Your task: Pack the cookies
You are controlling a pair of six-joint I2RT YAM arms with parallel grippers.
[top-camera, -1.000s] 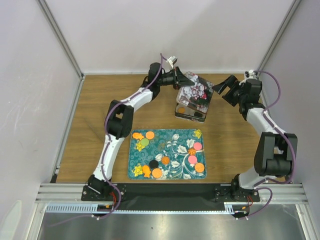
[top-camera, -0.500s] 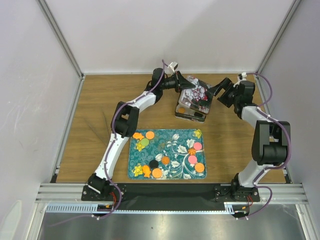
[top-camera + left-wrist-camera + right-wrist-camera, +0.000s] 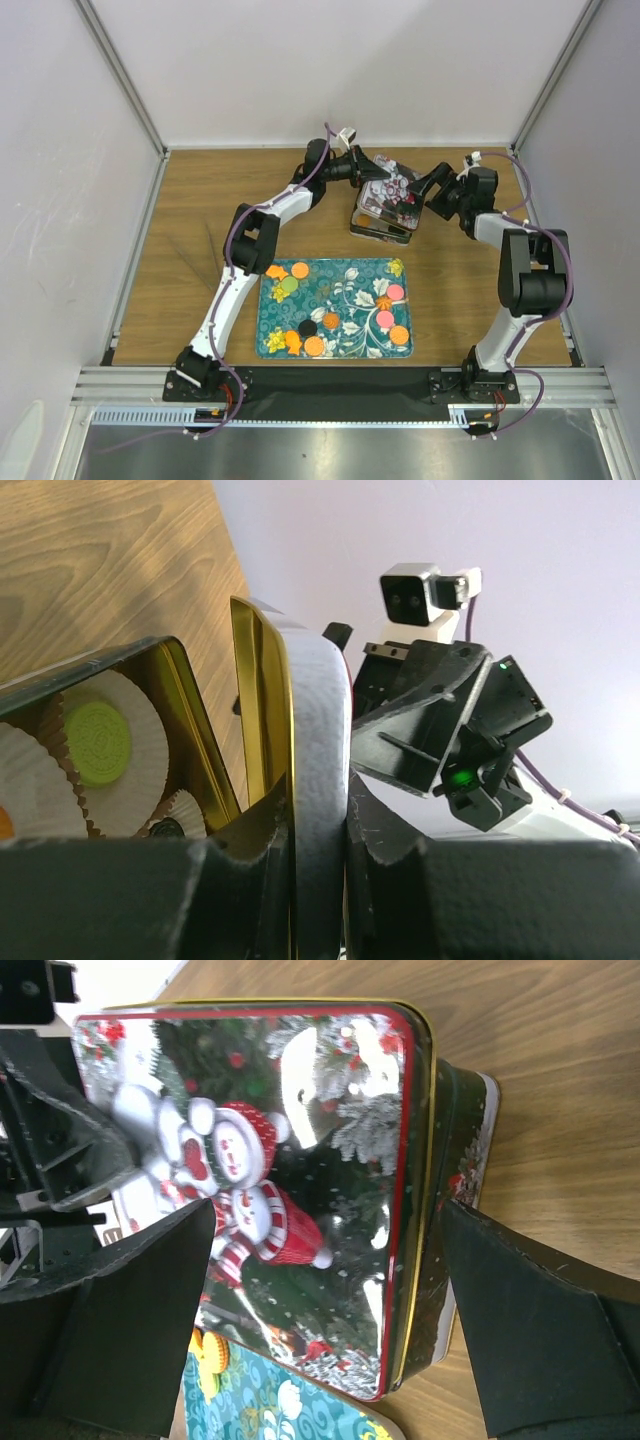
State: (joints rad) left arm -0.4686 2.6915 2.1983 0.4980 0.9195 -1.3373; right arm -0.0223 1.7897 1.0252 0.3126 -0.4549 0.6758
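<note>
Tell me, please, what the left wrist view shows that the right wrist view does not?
Only the left wrist view: the inside of the tin, where a green cookie lies in a white paper cup. Only the right wrist view: the snowman print on the lid and a corner of the teal tray. Both: the tin, the lid, the left tool clamped on the lid, and the wooden table.

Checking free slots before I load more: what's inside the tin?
White paper cups, one holding a green cookie. The lid, held over the tin, leaves two more cups in sight, one with something orange and one with something dark.
</note>
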